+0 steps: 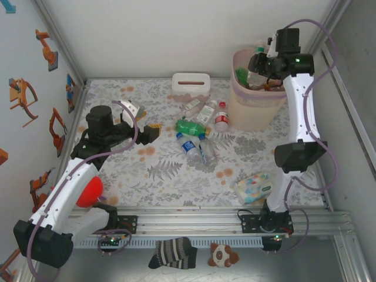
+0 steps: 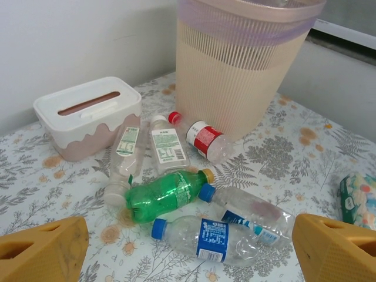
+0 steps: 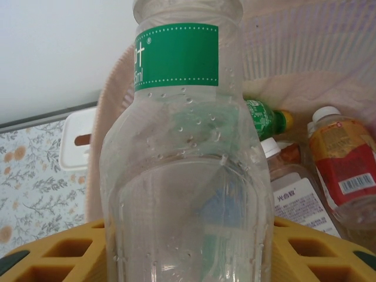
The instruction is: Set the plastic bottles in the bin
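Over the bin (image 1: 249,114) the right jaws clamp a clear bottle (image 3: 188,176) by its body; looks empty, light, thin-walled, slick; grip mid-body; left jaws gape, empty, near bottles (image 2: 167,194) on the bench (image 1: 176,182).

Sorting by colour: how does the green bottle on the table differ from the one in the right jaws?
The green bottle is tinted green throughout; the held bottle is clear with a green label. The green bottle lies loose on the table; the held bottle is clamped in the right jaws by the bin. Both are plastic bottles.
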`<action>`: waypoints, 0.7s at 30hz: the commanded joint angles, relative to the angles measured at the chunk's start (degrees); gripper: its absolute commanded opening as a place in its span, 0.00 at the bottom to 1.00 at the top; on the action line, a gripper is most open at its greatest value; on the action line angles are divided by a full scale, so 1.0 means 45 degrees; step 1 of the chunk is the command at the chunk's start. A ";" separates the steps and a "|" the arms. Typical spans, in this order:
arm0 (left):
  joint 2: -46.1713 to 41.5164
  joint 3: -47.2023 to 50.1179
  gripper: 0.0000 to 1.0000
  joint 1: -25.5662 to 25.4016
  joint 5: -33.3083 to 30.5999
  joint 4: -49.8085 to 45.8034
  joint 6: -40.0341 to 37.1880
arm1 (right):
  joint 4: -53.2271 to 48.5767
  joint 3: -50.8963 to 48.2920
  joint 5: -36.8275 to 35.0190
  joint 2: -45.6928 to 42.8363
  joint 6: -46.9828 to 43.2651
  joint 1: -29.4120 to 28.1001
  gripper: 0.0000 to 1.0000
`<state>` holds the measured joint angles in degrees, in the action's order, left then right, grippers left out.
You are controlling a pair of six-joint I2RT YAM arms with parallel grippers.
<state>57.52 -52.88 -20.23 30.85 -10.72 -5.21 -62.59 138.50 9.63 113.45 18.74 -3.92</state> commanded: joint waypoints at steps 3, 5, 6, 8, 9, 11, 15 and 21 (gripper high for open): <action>0.0060 -0.0338 0.89 -0.0085 -0.0144 -0.0254 -0.0400 | -0.0153 0.0407 0.1661 0.0642 -0.0650 0.0149 0.52; 0.0031 -0.0338 0.89 -0.0095 -0.0292 -0.0303 -0.0457 | -0.0212 0.0171 0.2112 0.0799 -0.0867 0.0157 0.51; 0.0031 -0.0338 0.89 -0.0095 -0.0308 -0.0309 -0.0485 | -0.0213 0.0039 0.2235 0.0804 -0.0940 0.0149 0.51; 0.0048 -0.0319 0.89 -0.0095 -0.0313 -0.0346 -0.0482 | -0.0177 -0.0269 0.2471 0.0838 -0.1091 0.0149 0.51; 0.0068 -0.0336 0.89 -0.0094 -0.0313 -0.0331 -0.0482 | -0.0193 -0.0359 0.2545 0.0885 -0.1127 0.0149 0.51; 0.0090 -0.0353 0.89 -0.0086 -0.0276 -0.0335 -0.0482 | -0.0333 -0.0413 0.2483 0.1047 -0.1050 0.0149 0.51; 0.0077 -0.0357 0.89 -0.0093 -0.0312 -0.0380 -0.0502 | -0.0393 -0.0644 0.2734 0.1291 -0.0741 0.0149 0.52; -0.0027 -0.0355 0.89 -0.0094 -0.0313 -0.0372 -0.0541 | -0.0338 -0.1140 0.3218 0.1659 -0.0573 0.0149 0.51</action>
<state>57.84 -52.88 -20.34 29.39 -11.66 -6.33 -63.66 134.54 21.78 119.37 15.59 -3.18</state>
